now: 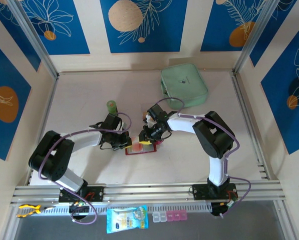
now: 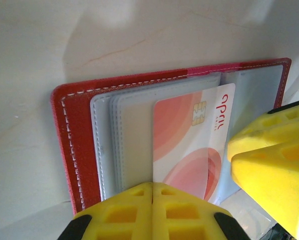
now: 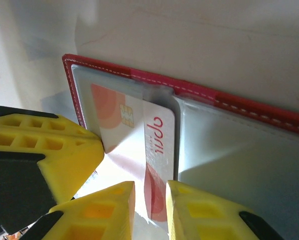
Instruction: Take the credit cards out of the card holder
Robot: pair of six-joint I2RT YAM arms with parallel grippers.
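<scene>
Wallet (image 1: 137, 149) lies open on the table (image 1: 89, 95), mid-front, with both claws down on it. In the left wrist view, a pinkish-red and white card (image 2: 189, 145) sits partly out of the clear sleeves (image 2: 124, 145), chip up. Left claw (image 2: 152, 192) has its fingers closed almost together, most likely with something thin between them, tips at the wallet's edge just by the card. Right claw (image 3: 150, 192) is open only a narrow gap, with the card's end in that gap; can't tell if it grips. Green pouch (image 1: 184, 85) lies well behind.
</scene>
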